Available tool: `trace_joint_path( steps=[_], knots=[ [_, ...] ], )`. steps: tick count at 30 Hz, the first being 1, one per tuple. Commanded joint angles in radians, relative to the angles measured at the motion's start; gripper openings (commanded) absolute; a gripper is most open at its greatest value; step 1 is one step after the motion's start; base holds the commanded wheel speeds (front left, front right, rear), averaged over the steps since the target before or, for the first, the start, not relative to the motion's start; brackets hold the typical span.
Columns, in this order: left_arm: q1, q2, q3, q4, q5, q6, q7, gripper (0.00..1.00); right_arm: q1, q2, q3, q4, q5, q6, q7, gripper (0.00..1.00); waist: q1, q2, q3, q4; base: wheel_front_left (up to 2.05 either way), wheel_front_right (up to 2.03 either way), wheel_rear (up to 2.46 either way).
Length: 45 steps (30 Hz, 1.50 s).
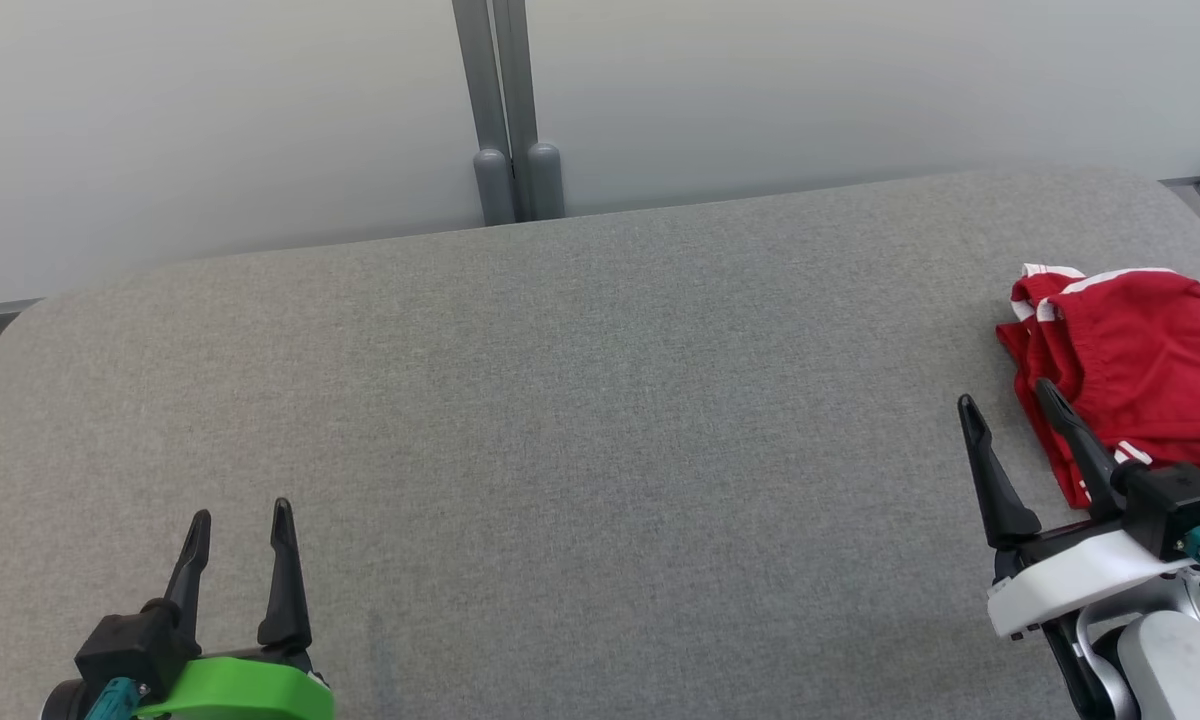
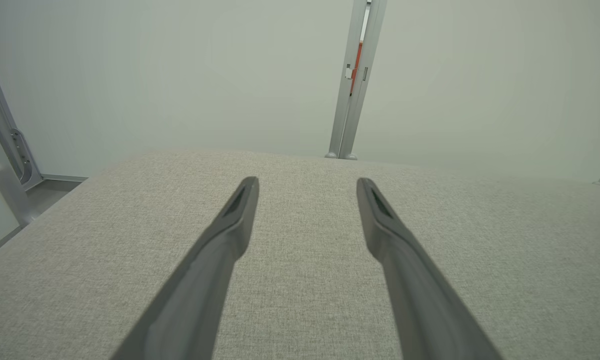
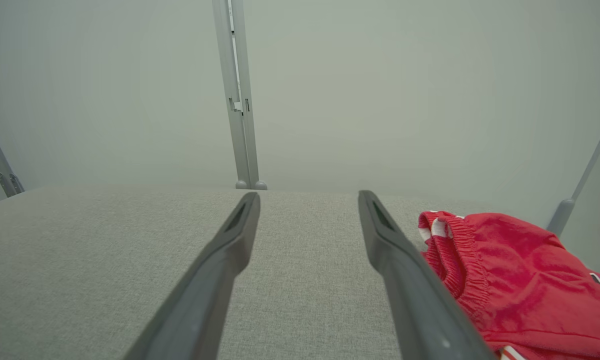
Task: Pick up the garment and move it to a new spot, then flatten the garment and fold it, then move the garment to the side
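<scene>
A red garment (image 1: pixel 1135 365) with white trim lies folded at the right edge of the grey fabric-covered table (image 1: pixel 580 400). In the right wrist view the red garment (image 3: pixel 510 280) sits just right of my right finger, its elastic waistband facing me. My right gripper (image 1: pixel 1008 405) is open, its fingers just left of the garment with nothing between them. At the lower left, my left gripper (image 1: pixel 240 518) is open over bare table, far from the cloth. In the left wrist view the left gripper (image 2: pixel 307 182) holds nothing.
A pale wall panel with a grey vertical post (image 1: pixel 505 110) stands right behind the table's far edge. Another grey post (image 3: pixel 577 185) rises at the table's right end. The table's left corner is rounded (image 1: pixel 20 320).
</scene>
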Motion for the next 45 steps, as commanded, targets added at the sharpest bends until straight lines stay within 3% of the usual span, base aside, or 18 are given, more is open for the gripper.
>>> trace_joint_path(
  steps=[1,8,9,13,45],
  knots=[
    [0.000,-0.002,0.006,0.002,0.006,-0.004,-0.004,1.00,0.010,0.002,-0.002,0.003,-0.008,0.000,-0.002,1.00,0.0001,0.0000,0.001,0.000,0.00,0.00,0.00],
    [-0.005,-0.008,0.007,0.024,0.005,-0.015,-0.003,1.00,0.009,0.009,-0.005,0.010,-0.007,0.000,-0.002,1.00,0.0001,0.0000,0.001,0.000,0.00,0.00,0.00],
    [-0.006,-0.009,0.006,0.026,0.001,-0.016,-0.003,0.00,0.008,0.011,-0.008,0.006,-0.008,0.000,-0.002,0.00,0.0001,0.0000,0.001,0.001,0.00,0.00,0.00],
    [0.001,-0.012,0.000,0.054,-0.006,-0.013,0.008,0.00,0.016,0.027,0.001,0.029,0.005,0.000,0.002,0.00,0.0001,0.0000,0.001,0.001,0.00,0.00,0.00],
    [-0.051,-0.016,0.031,0.041,-0.524,-0.018,0.149,0.00,0.001,0.100,-0.081,0.047,0.517,0.000,0.139,0.00,0.0001,0.0000,0.003,0.012,0.00,0.00,0.00]
  ],
)
